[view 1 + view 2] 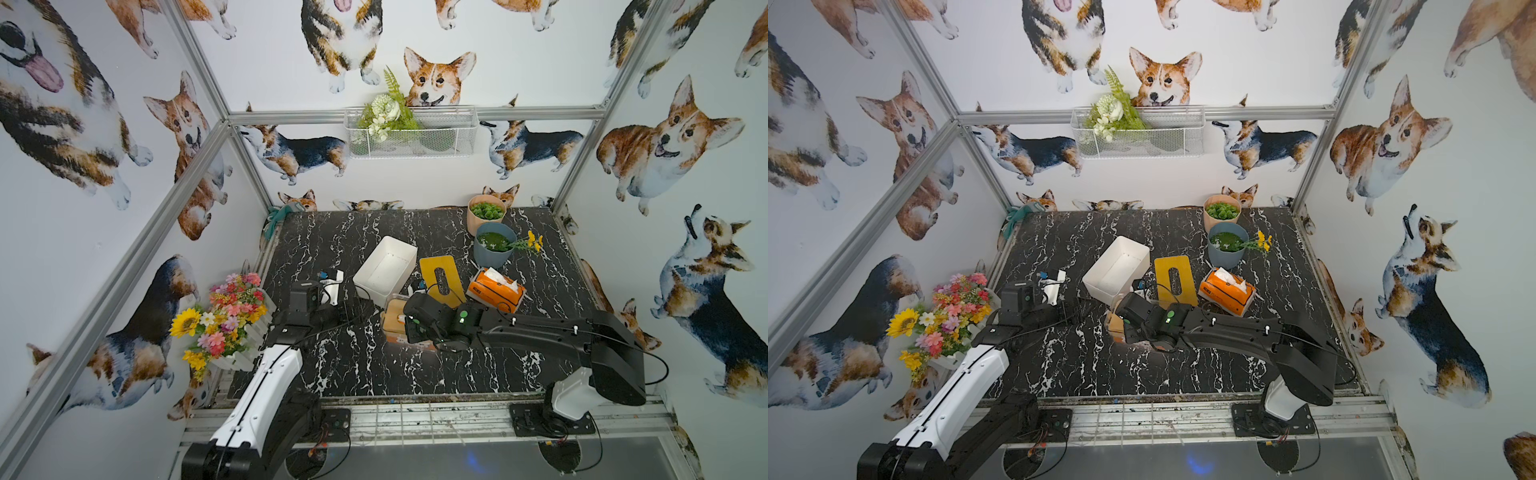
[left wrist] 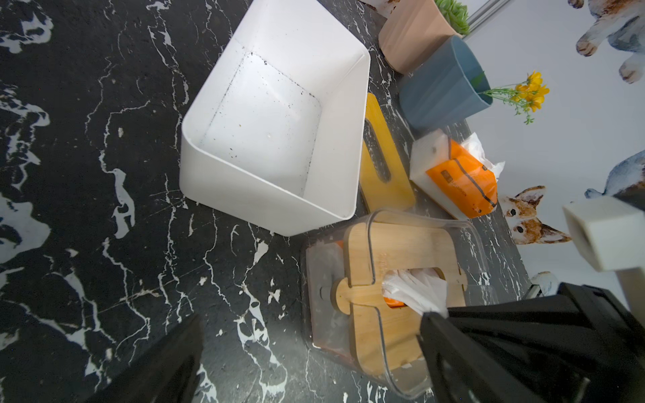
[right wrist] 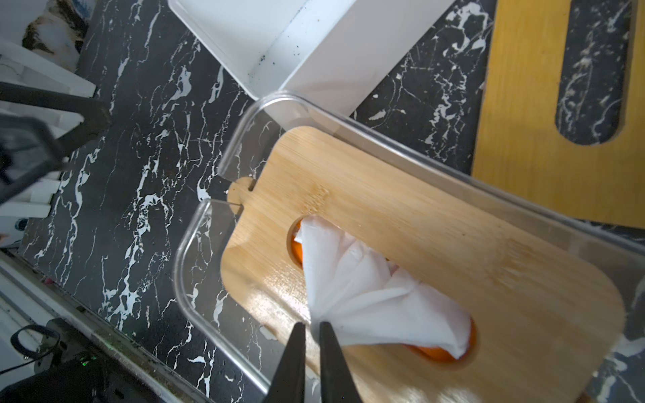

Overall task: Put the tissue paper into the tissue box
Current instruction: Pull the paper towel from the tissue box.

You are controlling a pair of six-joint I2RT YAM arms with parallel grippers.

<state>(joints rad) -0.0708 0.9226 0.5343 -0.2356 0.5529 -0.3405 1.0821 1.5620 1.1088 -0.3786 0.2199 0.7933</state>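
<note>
Nearest me the left arm is reaching in, its left gripper hanging wide open and empty near the white bin. Just right, the tissue box is sitting under its bamboo lid, the tissue paper fanning up through the slot to the right gripper, whose jaws are standing a sliver apart at its gathered tip; whether they are pinching it I cannot tell. Farther right a yellow lid and an orange tissue pack are lying on the table.

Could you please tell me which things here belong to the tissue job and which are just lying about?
Job: clear tissue box, bamboo lid, tissue, right end effector; perhaps orange tissue pack, white box, yellow lid.
Lying about: pink pot, blue pot, flower bouquet, wall basket.
</note>
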